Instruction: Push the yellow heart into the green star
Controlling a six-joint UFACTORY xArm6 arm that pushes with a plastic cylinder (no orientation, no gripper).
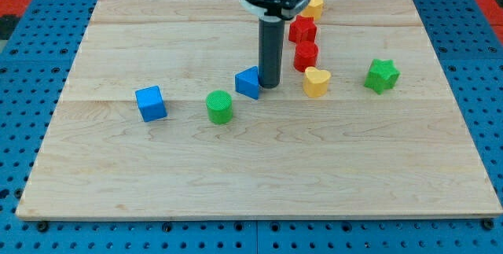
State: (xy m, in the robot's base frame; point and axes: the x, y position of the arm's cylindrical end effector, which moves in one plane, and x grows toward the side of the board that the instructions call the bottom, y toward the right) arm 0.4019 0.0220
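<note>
The yellow heart (316,82) lies right of the board's middle. The green star (382,75) lies to its right, with a gap of bare wood between them. My tip (269,86) rests on the board to the left of the yellow heart, a short way off it, and right beside the blue triangular block (248,82), touching or nearly touching it.
Two red blocks (302,30) (306,55) stand in a line just above the yellow heart, with a yellow block (314,5) at the view's top. A green cylinder (219,107) and a blue cube (151,103) lie to the left. The wooden board (259,175) sits on blue pegboard.
</note>
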